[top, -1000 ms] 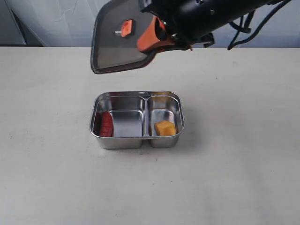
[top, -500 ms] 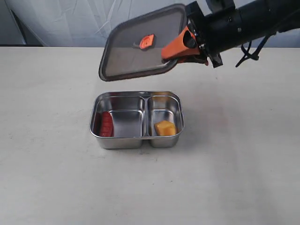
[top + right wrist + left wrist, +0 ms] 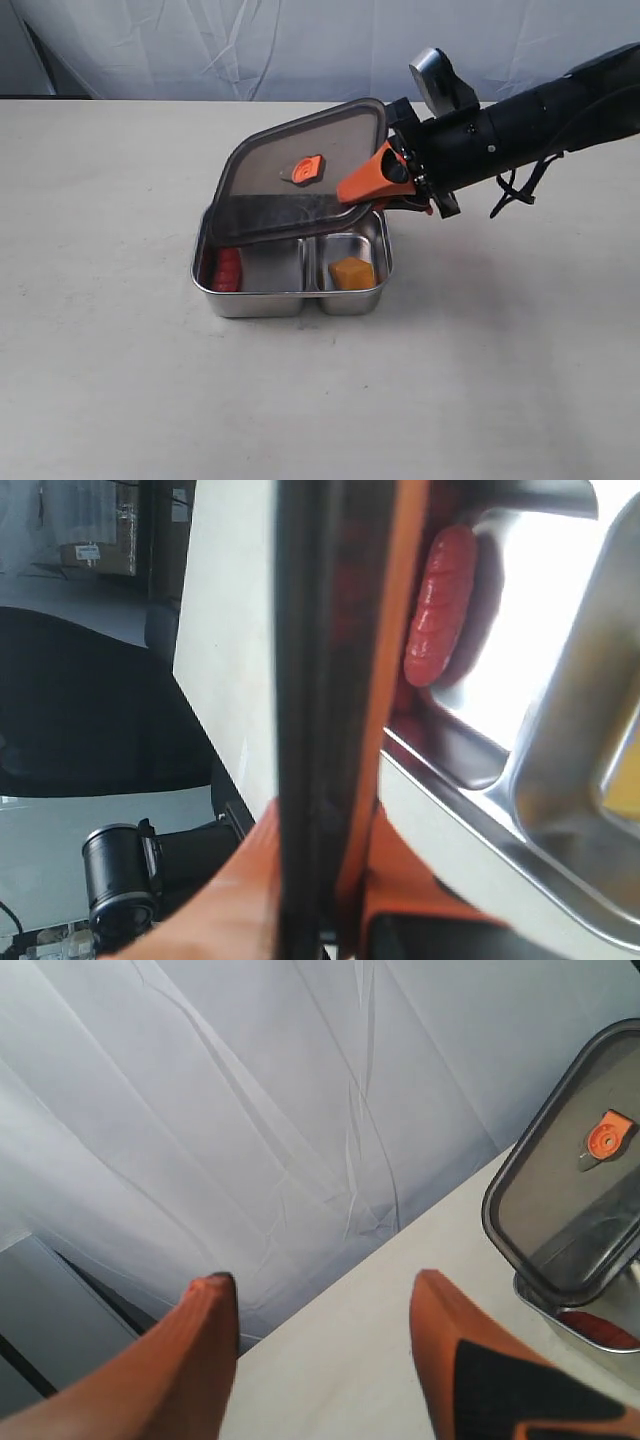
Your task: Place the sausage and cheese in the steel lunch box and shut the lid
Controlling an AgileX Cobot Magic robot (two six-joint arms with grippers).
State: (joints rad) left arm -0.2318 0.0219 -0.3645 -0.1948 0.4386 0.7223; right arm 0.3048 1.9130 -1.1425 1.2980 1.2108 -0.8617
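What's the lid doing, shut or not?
Not shut: the lid tilts over the steel lunch box, held by the right pincer.

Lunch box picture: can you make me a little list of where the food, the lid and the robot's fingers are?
container: shiny steel two-compartment lunch box
big part: glossy red toy sausage
small part: yellow-orange cheese wedge
cover: dark see-through lid, tilted over box, not yet shut
gripping: right orange fingers shut on lid's edge
idle: left orange fingers, open, empty
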